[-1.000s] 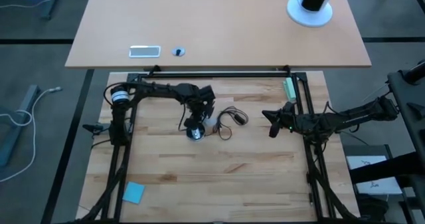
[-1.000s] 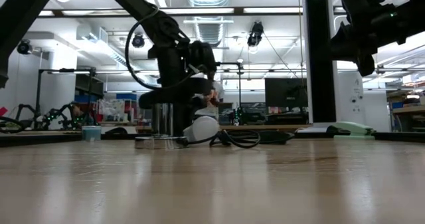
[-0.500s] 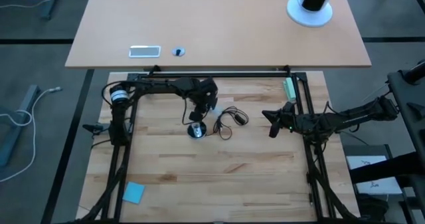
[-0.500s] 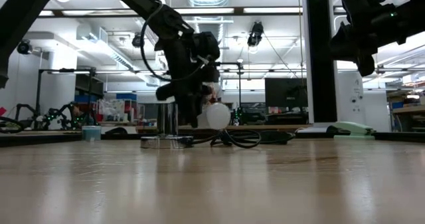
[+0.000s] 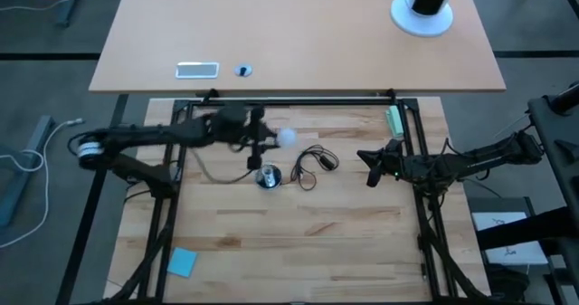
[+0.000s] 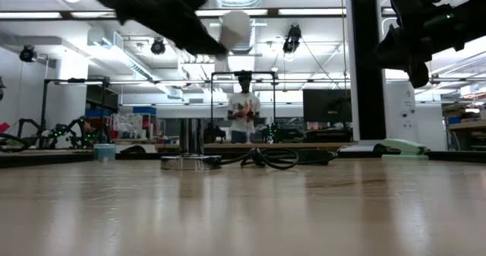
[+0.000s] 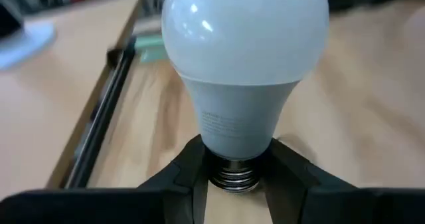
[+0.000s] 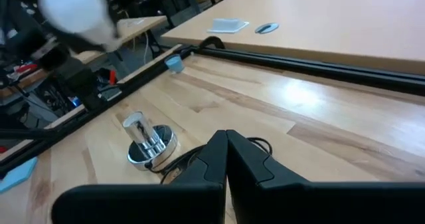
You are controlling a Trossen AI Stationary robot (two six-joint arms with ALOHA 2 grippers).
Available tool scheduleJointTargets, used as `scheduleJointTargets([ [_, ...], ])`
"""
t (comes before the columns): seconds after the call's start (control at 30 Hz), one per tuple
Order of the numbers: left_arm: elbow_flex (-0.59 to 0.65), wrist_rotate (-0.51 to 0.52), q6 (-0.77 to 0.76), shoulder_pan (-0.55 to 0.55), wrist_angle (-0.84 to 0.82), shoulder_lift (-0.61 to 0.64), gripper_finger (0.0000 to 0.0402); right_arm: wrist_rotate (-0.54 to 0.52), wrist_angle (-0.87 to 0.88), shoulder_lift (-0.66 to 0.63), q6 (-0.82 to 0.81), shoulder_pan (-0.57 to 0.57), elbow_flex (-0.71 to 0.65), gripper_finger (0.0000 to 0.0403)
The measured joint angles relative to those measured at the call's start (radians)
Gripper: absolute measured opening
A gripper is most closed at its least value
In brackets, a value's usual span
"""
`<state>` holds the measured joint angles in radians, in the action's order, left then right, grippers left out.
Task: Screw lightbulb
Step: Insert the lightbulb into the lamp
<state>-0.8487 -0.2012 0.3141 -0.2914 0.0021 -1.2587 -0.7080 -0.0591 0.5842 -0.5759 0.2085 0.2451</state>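
Observation:
The white frosted lightbulb (image 7: 244,51) is up in the air with my left gripper (image 5: 270,140) shut on it. In the high view the lightbulb (image 5: 287,138) hangs over the table's far middle, its glass toward the right. In the low view the lightbulb (image 6: 235,28) is high above the silver socket disc (image 5: 267,176). The disc sits flat on the table with its black cord (image 5: 313,164) trailing right. My right gripper (image 5: 369,171) waits shut at the right, holding nothing. My left gripper pinches the lightbulb at its silvery screw base (image 7: 232,176), where the grey neck ends, between its two fingers (image 7: 186,177). The fingers come nearly level from the table's left. The glass sticks out beyond the fingertips, and the lightbulb is lifted clear of the table.
A blue pad (image 5: 182,262) lies near the front left corner and a green thing (image 5: 394,119) at the far right rail. Beyond the work table, a lighter table (image 5: 298,33) carries a white slab (image 5: 197,69), a blue cap (image 5: 242,71) and a black post (image 5: 422,2). A person (image 6: 244,112) stands in the room.
My left gripper has risen from beside the socket disc almost straight up, tipping from pointing down to nearly level. The lightbulb, which lay on the table next to the disc, has been lifted clear and now sits high above it.

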Motion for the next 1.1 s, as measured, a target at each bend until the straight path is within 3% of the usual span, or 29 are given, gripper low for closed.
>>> scheduleJointTargets([
  [0.13, 0.196, 0.064, -0.109, 0.075, 0.242, 0.114, 0.0099, -0.001, -0.010, 0.000, 0.003, 0.000, 0.000, 0.0000],
  [0.23, 0.334, 0.179, -0.178, 0.124, 0.424, 0.157, 0.0099, -0.001, -0.013, 0.000, 0.005, 0.000, 0.000, 0.0000],
  [0.33, 0.436, 0.305, -0.224, 0.157, 0.524, 0.173, 0.0099, -0.001, -0.025, 0.000, 0.005, 0.000, 0.000, 0.0000],
  [0.43, 0.497, 0.348, -0.245, 0.181, 0.595, 0.170, 0.0099, -0.001, -0.029, 0.000, 0.006, 0.000, 0.000, 0.0000],
  [0.6, 0.563, 0.352, -0.268, 0.200, 0.678, 0.109, 0.0099, -0.001, -0.031, 0.004, 0.006, 0.000, 0.000, 0.0000],
  [0.9, 0.637, 0.336, -0.221, 0.261, 1.088, -0.050, 0.0099, 0.002, -0.113, 0.071, 0.020, 0.001, -0.002, 0.0000],
  [1.1, 0.593, 0.217, -0.172, 0.274, 1.053, -0.087, 0.0099, 0.002, -0.277, 0.186, 0.129, 0.001, -0.003, 0.0000],
])
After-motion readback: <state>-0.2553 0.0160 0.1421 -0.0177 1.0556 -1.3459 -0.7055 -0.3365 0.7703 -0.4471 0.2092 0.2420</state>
